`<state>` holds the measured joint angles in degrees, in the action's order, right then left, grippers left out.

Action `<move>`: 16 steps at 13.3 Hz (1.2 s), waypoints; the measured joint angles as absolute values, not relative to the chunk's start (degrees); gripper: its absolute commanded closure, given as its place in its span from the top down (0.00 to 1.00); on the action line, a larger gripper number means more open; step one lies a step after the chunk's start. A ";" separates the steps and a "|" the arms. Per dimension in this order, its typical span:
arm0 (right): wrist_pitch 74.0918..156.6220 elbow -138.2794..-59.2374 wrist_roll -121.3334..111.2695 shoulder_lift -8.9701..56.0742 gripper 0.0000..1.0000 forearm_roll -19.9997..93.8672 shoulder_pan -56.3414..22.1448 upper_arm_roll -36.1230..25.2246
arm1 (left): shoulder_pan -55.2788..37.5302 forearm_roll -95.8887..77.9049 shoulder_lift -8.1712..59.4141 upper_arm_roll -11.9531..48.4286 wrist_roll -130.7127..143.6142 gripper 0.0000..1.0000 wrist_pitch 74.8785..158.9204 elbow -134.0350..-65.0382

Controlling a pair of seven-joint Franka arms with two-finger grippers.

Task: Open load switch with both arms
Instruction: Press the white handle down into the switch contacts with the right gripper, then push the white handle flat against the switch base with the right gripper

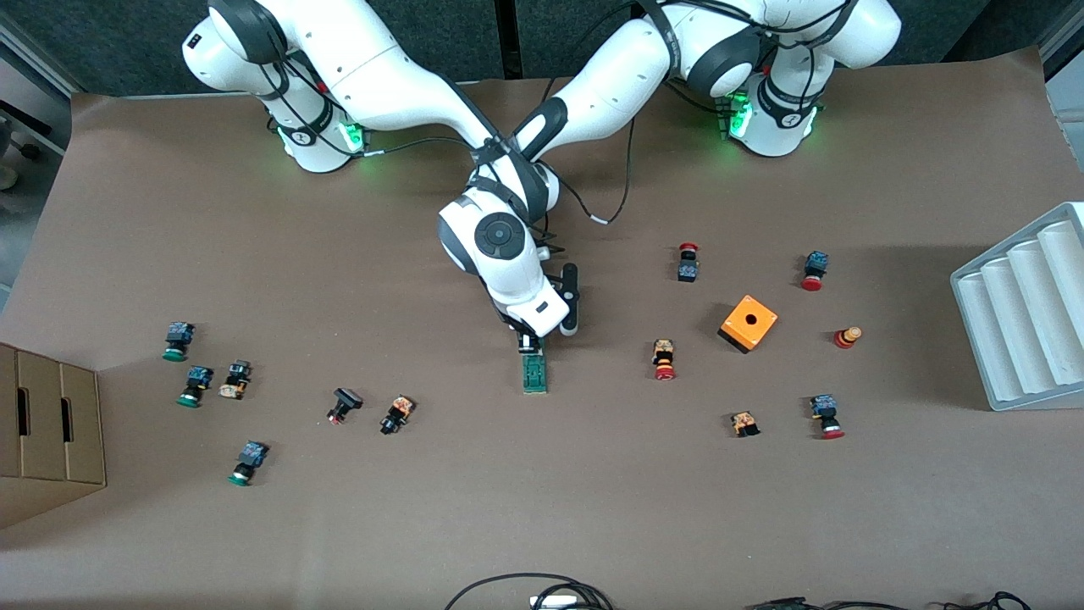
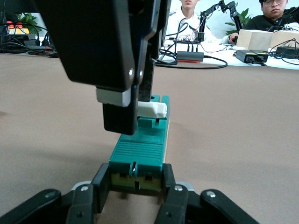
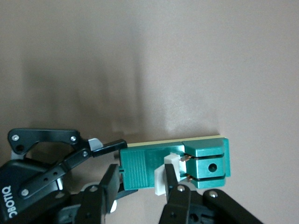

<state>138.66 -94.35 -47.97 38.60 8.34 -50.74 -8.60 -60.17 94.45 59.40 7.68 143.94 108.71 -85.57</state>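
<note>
The dark-green load switch (image 1: 534, 373) lies flat near the table's middle. In the left wrist view my left gripper (image 2: 136, 179) is low on the table, shut across the end of the switch (image 2: 142, 149) that is farther from the front camera. From the front it is hidden under the right arm's hand. My right gripper (image 1: 529, 343) comes down on the switch from above. In the right wrist view, one finger of this gripper (image 3: 140, 182) presses the white sliding piece (image 3: 163, 179) and the other stands by the ribbed cover. The white piece (image 2: 154, 110) juts out beside those fingers.
An orange cube box (image 1: 749, 323) and several red-capped push buttons lie toward the left arm's end. Several green-capped buttons lie toward the right arm's end, near a cardboard box (image 1: 51, 424). A grey ribbed rack (image 1: 1025, 313) sits at the table's edge, and cables (image 1: 542, 593) at the front edge.
</note>
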 measured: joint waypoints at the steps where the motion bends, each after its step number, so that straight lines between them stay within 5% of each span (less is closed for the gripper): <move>1: 138.70 -94.43 -47.97 38.60 0.46 8.34 -50.74 -8.59 | -60.17 94.45 59.40 7.68 143.94 0.32 108.71 -85.57; 16: 139.81 -94.88 -46.03 39.21 0.44 8.34 -51.08 -8.50 | -60.17 94.45 59.40 7.68 143.94 0.32 108.71 -85.57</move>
